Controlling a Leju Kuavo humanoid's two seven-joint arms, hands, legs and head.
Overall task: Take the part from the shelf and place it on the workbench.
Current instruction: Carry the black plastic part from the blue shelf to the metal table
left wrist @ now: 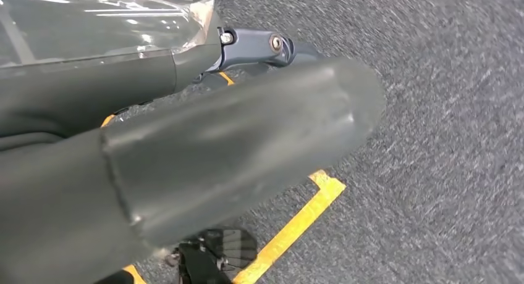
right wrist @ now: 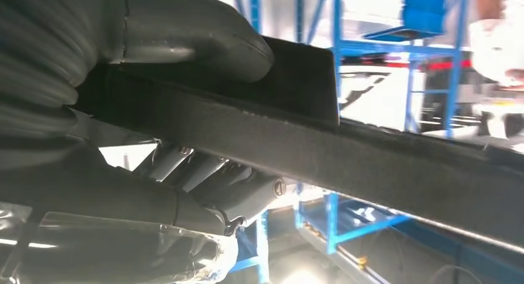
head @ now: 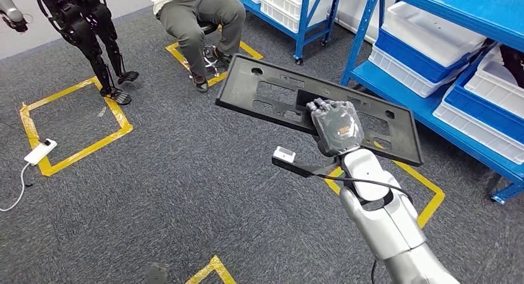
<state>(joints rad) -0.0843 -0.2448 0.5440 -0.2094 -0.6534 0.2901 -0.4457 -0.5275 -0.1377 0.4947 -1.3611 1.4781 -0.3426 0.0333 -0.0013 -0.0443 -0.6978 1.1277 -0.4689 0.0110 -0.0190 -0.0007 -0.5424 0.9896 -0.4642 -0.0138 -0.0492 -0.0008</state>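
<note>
Right now the right hand [head: 335, 127] is gripping the part [head: 266, 96], a flat black plastic panel with rectangular cut-outs and round corner holes, holding it up in the air over the grey carpet floor [head: 185, 185], tilted, with most of the panel sticking out to the left and far side of the hand. From the head view the fingers are lying over the panel's top face at an inner opening. The right wrist view is showing what the head view is hiding: the thick grey thumb [right wrist: 191, 40] pressing on one face of the panel's matte, grainy edge [right wrist: 371, 167] and the darker fingers [right wrist: 210, 179] clamping from the other side.

The left hand [left wrist: 204, 160] is hanging over carpet near a strip of yellow floor tape [left wrist: 296, 225], its smooth grey thumb filling the wrist view; I cannot tell whether its fingers are spread or curled.

Blue steel shelf [head: 426, 105] with white and blue bins [head: 432, 40] is standing just right of the panel's far-right corner. A seated person [head: 198, 18] is sitting beyond the panel, and another black legged robot [head: 92, 37] is standing far left. Open carpet is lying to the near left.
</note>
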